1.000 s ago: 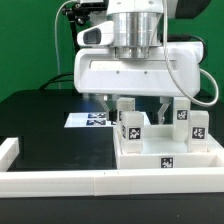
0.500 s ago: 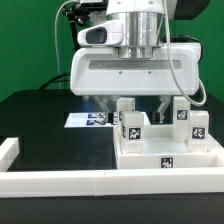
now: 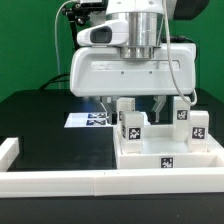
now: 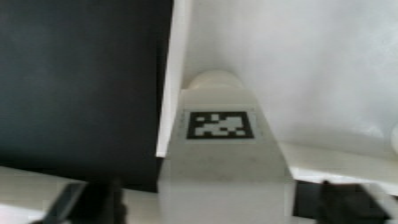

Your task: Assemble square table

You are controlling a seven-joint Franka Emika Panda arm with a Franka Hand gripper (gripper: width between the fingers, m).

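As you saw, progress: leg blocks [image 3: 131,127] stood loose in tabletop [image 3: 165,160], none attached.
hand [image 3: 136,104]: straddled one leg, grip unclear.

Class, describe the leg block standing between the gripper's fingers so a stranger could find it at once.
Start at the square tabletop, the white tray against the border rail. Four tagged leg blocks stand in it. The one meant is the leg block at the front on the exterior view's left, directly under the gripper; the others stand clear of it.
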